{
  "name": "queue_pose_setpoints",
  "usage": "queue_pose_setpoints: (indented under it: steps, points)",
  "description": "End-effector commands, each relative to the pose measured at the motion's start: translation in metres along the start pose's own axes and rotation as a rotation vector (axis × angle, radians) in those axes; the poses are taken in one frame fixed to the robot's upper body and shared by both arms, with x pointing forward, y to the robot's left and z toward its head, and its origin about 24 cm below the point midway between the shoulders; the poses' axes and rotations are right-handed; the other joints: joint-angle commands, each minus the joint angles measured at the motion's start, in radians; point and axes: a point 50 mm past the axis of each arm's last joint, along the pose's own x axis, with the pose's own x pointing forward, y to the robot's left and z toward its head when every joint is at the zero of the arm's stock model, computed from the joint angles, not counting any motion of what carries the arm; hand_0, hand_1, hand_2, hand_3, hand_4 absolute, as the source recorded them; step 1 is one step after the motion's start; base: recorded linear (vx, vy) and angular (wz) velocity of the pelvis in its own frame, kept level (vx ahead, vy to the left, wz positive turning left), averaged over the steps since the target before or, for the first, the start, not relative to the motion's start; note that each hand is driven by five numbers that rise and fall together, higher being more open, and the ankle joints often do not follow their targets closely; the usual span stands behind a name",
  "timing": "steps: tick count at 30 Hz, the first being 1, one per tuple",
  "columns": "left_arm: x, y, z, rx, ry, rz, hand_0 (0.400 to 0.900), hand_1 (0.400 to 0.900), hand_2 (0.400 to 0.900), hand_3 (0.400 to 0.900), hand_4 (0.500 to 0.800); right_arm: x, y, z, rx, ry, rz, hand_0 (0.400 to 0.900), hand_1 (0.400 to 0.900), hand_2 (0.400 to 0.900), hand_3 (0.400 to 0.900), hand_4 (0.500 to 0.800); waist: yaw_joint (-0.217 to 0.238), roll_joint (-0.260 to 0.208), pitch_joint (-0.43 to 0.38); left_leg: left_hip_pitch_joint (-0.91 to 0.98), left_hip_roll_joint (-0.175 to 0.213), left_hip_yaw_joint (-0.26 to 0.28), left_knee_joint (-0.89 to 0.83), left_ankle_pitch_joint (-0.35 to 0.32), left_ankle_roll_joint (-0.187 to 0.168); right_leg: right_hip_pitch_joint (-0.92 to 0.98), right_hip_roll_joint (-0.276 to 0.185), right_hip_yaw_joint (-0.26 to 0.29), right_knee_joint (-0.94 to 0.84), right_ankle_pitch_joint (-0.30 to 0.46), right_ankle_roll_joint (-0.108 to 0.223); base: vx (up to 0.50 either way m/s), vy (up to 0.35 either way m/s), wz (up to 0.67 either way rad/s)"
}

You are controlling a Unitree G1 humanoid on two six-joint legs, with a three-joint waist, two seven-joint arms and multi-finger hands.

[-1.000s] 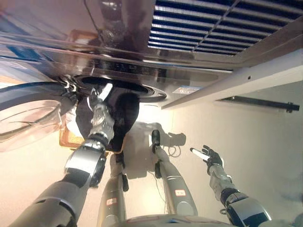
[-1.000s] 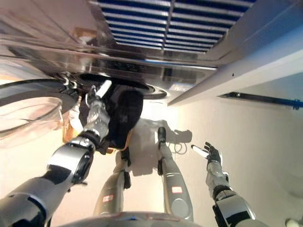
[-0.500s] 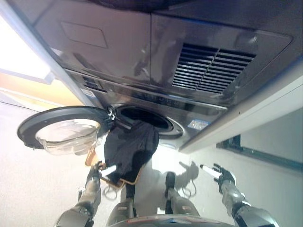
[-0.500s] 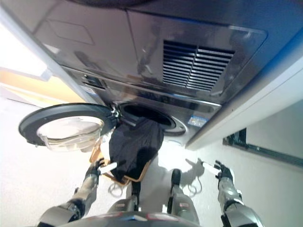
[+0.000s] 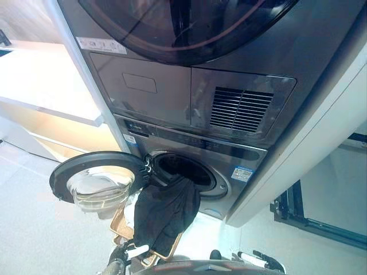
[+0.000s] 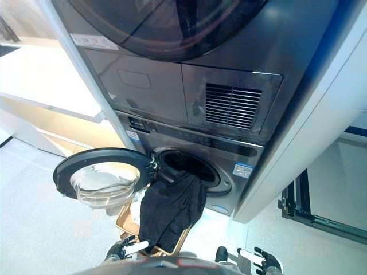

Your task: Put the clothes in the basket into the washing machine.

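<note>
I see the washing machine (image 5: 189,166) with its round door (image 5: 97,180) swung open to the left. A black garment (image 5: 163,212) hangs out of the drum opening, draped down over the wicker basket (image 6: 127,224) on the floor below. Left robot hand (image 6: 123,250) sits low by the basket, fingers extended, gripping nothing. Right robot hand (image 6: 265,262) is at the bottom edge, fingers spread, empty.

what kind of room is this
Most likely a laundry room or utility corner: a grey front-loading washing machine with its round door swung open, a second drum unit stacked above it, and a dark garment hanging from the opening over a basket.
</note>
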Motion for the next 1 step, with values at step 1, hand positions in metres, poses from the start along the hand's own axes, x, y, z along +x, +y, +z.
queue_pose_setpoints:
  steps: [1]
  points:
    - [0.0036, 0.0117, 0.0126, 0.027, -0.022, 0.017, 0.900, 0.900, 0.900, 0.900, 0.800, 0.0033, 0.0132, 0.0186, -0.043, -0.067, 0.047, 0.900, 0.900, 0.900, 0.900, 0.800, 0.020, -0.036, -0.009, -0.002, -0.058, 0.009, -0.010, 0.016, 0.012, 0.079, 0.031, -0.005, 0.048, -0.079, 0.047, 0.00, 0.000, 0.00]
